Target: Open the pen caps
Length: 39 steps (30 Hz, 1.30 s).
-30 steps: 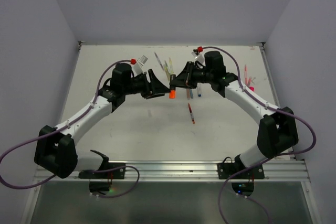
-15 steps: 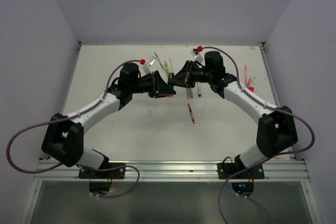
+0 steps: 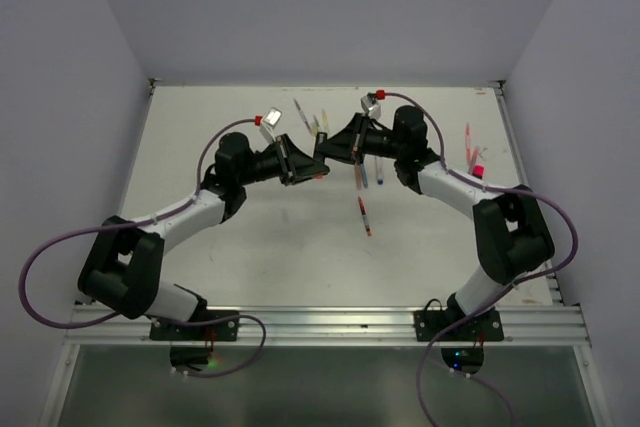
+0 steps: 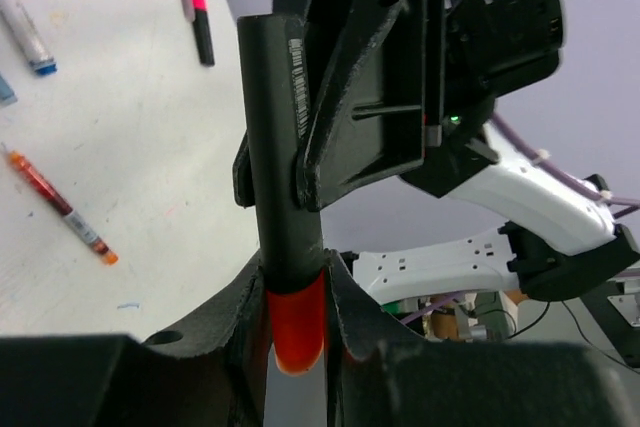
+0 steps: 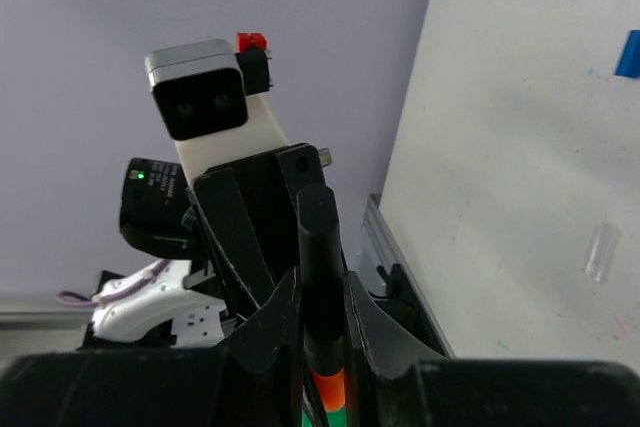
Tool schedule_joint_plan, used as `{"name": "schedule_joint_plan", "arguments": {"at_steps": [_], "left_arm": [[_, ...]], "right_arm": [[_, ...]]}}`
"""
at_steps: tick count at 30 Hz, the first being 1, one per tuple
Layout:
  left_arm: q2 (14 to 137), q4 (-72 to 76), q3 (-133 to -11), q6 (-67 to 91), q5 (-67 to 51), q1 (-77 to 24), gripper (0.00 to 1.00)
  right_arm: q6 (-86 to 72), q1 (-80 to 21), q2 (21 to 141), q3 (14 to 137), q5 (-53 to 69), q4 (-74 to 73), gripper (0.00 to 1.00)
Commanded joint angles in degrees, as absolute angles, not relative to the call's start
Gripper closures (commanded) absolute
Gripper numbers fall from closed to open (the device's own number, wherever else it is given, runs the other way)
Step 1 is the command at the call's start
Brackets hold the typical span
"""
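Left gripper is clenching one short orange plastic cap, sides hidden by fingers; right gripper is grasping one slim black pen body; loose pens upper left, partly cropped.

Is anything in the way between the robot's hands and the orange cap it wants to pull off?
Nothing visible is in the way. The left hand is shut on the orange cap, and the right hand grips the black barrel of the same pen. The red pen lies off to the side on the table.
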<state>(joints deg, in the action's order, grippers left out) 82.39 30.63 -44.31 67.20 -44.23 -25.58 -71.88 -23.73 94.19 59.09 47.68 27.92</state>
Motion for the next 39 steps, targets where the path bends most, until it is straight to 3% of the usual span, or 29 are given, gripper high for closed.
{"name": "schedule_joint_plan", "arguments": {"at_steps": [1,10,15,20,21,23,26,29,35,39], "left_arm": [[78.93,44.72,-41.75,69.87,-54.31,-27.95,1.00],[77.43,43.33,-40.61,68.11,-55.11,-27.95,1.00],[78.05,51.15,-38.94,72.42,-57.65,-27.95,1.00],[77.52,47.66,-39.81,70.24,-57.31,-27.95,1.00],[77.08,43.11,-40.68,67.44,-56.26,-27.86,1.00],[74.98,12.54,-47.78,50.35,-48.31,-27.86,1.00],[74.80,-4.07,-52.54,42.65,-36.54,-28.73,1.00],[73.39,-6.86,-52.91,38.85,-35.15,-30.23,1.00],[70.32,-6.06,-50.80,36.91,-35.87,-30.85,1.00],[70.84,-17.89,-52.73,36.04,-21.74,-30.06,1.00]], "right_arm": [[-85.94,-21.54,96.58,61.08,42.28,51.89,1.00],[-89.48,-19.60,100.90,67.15,41.93,55.46,1.00],[-93.34,-19.60,103.01,67.50,42.97,64.86,1.00],[-88.96,-19.51,100.82,67.15,42.89,59.17,1.00],[-87.73,-19.42,100.11,67.24,42.46,57.15,1.00],[-79.75,-19.34,96.36,67.67,39.57,39.92,1.00],[-68.84,-19.42,92.47,68.64,33.86,27.63,1.00],[-61.98,-19.42,89.30,70.57,26.04,19.09,1.00],[-56.09,-19.34,90.00,76.54,25.23,9.26,1.00],[-43.36,-19.34,94.21,87.34,20.67,-17.34,1.00]]}}
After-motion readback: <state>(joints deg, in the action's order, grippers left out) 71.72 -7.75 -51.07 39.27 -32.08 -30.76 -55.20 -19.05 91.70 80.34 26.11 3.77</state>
